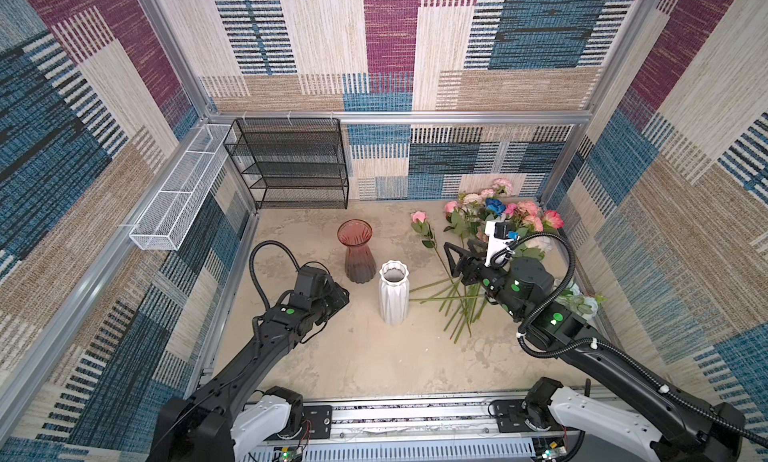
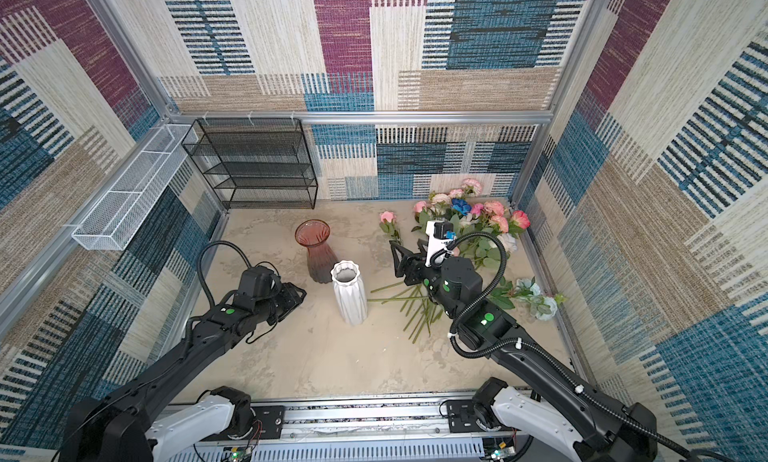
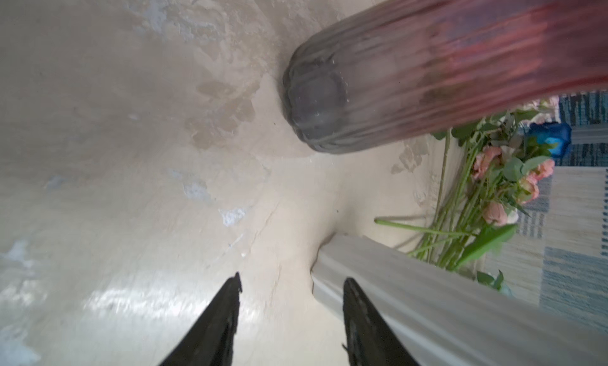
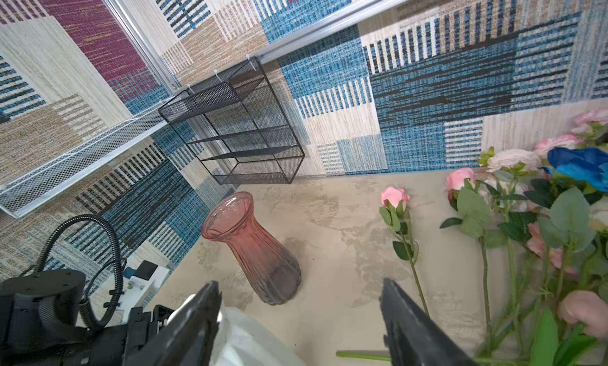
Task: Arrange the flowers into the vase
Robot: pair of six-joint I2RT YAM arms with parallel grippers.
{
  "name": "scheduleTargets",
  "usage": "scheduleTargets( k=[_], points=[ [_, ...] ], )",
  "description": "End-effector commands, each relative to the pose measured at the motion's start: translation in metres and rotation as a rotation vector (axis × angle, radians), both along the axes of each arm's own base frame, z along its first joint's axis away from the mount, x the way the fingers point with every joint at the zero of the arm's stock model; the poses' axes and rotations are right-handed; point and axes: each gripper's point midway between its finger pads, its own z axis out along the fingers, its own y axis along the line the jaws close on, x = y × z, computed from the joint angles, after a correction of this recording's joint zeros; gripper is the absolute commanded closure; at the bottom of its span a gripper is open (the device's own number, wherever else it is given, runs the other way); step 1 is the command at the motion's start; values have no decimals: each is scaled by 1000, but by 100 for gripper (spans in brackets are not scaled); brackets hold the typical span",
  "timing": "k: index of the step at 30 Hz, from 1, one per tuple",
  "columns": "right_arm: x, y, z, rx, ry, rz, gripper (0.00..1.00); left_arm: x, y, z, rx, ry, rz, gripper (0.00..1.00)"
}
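**Flowers** (image 1: 527, 209) (image 2: 494, 208) (image 3: 487, 157) (image 4: 508, 158): the bunch is lying flat on the table (image 1: 332, 356) at the far right. Its pink, peach, cream and blue heads are pointing toward the back corner. The green stems are fanning out toward the white vase, and their ends are lying just beside it. None are standing in either vase.

**Single pink rose** (image 1: 419, 217) (image 2: 387, 217) (image 4: 393, 196): it is lying a little apart from the bunch, on the side nearer the vases.

**White vase** (image 1: 393, 291) (image 2: 349, 291) (image 3: 427, 298): ribbed, it is standing upright near the table's middle.

**Pink glass vase** (image 1: 357, 252) (image 2: 318, 252) (image 3: 427, 68) (image 4: 250, 242): it is standing upright just behind the white one, slightly to its left.

**Left gripper** (image 1: 340, 293) (image 2: 299, 291) (image 3: 292, 280): it is hanging low beside the white vase on its left, with a gap showing between them in both top views. The jaws are standing partly apart with nothing between them.

**Right gripper** (image 1: 449, 259) (image 2: 395, 258) (image 4: 300, 283): it is hovering over the stems, right of the vases. The jaws are spread wide and gripping nothing.

**Black mesh shelf** (image 1: 291, 165): it is hanging against the back wall.

**White mesh basket** (image 1: 183, 194): it is hanging on the left wall.
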Motion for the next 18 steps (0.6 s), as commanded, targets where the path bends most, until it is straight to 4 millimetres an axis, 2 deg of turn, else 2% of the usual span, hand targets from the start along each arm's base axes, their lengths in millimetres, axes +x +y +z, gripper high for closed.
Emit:
scheduleTargets(
  k=[1, 4, 6, 8, 14, 18],
  points=[
    [-3, 0, -2, 24, 18, 8, 22, 38, 7, 9, -14, -109, 78, 49],
    [-5, -1, -3, 25, 17, 13, 22, 55, 20, 0, -11, -90, 131, 59],
    [-7, -4, -2, 26, 11, 10, 22, 67, 32, -6, -13, -86, 166, 60],
    [-9, -6, 0, 28, 4, 3, 22, 79, 33, -13, -5, -65, 159, 59],
    [-11, -13, 8, 27, -18, -18, 23, 105, 20, -45, -5, 25, 113, 60],
    [-11, -17, 8, 20, -21, -33, 23, 117, 3, -56, -18, 41, 74, 61]
  ],
)
